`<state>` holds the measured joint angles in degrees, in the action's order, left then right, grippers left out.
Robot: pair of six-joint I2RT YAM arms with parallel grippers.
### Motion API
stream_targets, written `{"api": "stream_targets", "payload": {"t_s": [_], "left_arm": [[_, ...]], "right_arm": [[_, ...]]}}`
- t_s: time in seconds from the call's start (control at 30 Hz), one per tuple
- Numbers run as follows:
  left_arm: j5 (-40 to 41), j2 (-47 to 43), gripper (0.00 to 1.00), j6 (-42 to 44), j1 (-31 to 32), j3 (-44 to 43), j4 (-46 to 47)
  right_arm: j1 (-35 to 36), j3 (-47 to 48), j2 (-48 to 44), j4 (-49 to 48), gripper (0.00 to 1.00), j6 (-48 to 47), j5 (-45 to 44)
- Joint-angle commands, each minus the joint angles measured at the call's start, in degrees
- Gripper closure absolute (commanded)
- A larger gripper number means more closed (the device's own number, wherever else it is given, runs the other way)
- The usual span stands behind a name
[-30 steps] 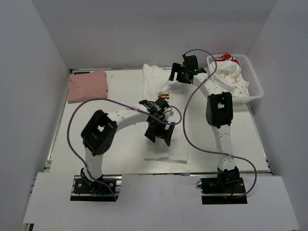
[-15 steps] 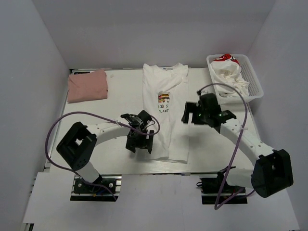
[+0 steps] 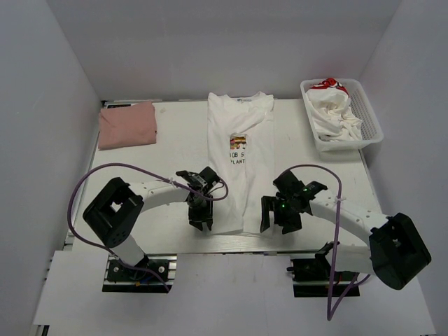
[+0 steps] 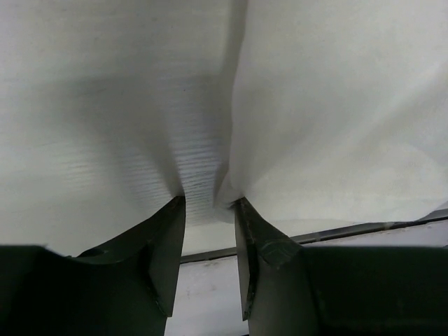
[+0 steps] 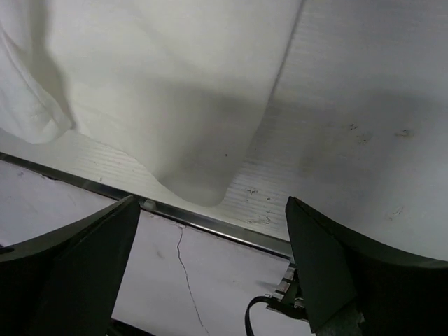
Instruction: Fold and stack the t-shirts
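While the white printed tee [image 3: 241,161] lies flat on the table [image 3: 140,175] in the top view, left gripper [image 3: 198,222] and right gripper [image 3: 278,220] sit at its near hem. Left wrist: fingers [image 4: 168,238] narrowed around the hem corner, can't tell if pinched. Right wrist: fingers [image 5: 84,252] spread wide, holding nothing, hem corner between them.
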<state>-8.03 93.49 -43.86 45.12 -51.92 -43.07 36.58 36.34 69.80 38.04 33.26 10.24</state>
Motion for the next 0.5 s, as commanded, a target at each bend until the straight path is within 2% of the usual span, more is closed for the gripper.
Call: {"api": "stream_targets", "payload": {"t_s": [0.0, 0.03, 0.13, 0.23, 0.43, 0.47], "left_arm": [[0.74, -0.6, 0.56, -2.37, 0.75, 1.47, 0.0], [0.74, -0.59, 0.56, -2.37, 0.76, 1.47, 0.0], [0.21, -1.11, 0.59, -2.9, 1.28, 1.47, 0.0], [0.21, -3.13, 0.58, -3.43, 1.28, 3.57, 0.62], [-0.32, -3.14, 0.6, -4.04, 1.28, 3.58, 1.15], [-0.32, -2.53, 0.63, -4.04, 1.28, 3.58, 1.15]], "right_arm": [[0.42, -0.3, -0.37, -0.86, 0.11, 4.27, -1.71], [0.16, -0.13, 0.07, -1.65, 0.12, 4.97, -3.19], [0.42, 0.23, 2.35, -3.68, 0.26, 3.75, -2.42], [0.42, 0.22, 4.02, -3.76, 0.3, 2.35, -1.63], [0.42, 1.37, 6.93, -3.85, 0.47, 1.55, -1.63], [0.51, 1.72, 7.54, -3.42, 0.56, 1.64, -1.54]]}}
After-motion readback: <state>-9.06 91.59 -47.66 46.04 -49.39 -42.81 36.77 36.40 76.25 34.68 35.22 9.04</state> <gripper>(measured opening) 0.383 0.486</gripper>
